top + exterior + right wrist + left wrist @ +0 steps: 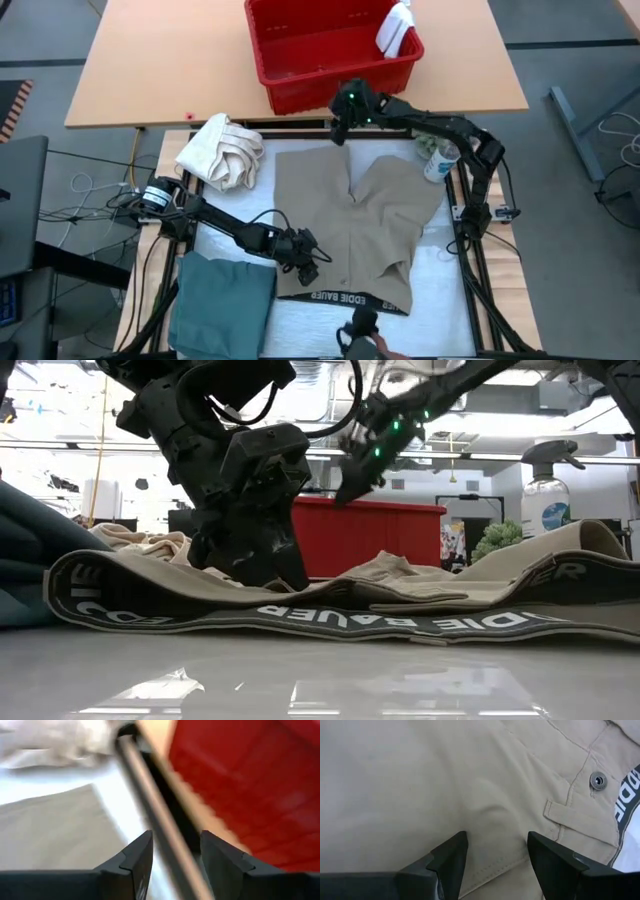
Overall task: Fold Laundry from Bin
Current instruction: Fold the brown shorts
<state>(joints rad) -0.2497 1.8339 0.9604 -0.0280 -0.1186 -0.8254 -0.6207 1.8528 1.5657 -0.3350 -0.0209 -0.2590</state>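
One pair of tan khaki trousers (360,225) lies spread flat across the middle of the white table (440,300), waistband with its lettered dark strip toward the near edge, legs pointing to the red bin (330,50). Left gripper (305,262) sits low on the trousers' waist side, fingers parted with khaki fabric between them, nothing pinched yet! Right gripper (340,128) hovers in the air over the far leg end, just by the bin's front wall, fingers apart and holding nothing. Inside the bin, a small white cloth (395,30) rests against the right corner. Beside the trousers, a folded teal-green garment (222,300) lies at the table's near left, a cream bundled cloth (222,152) at far left, and a spray bottle (440,160) stands at the right edge.
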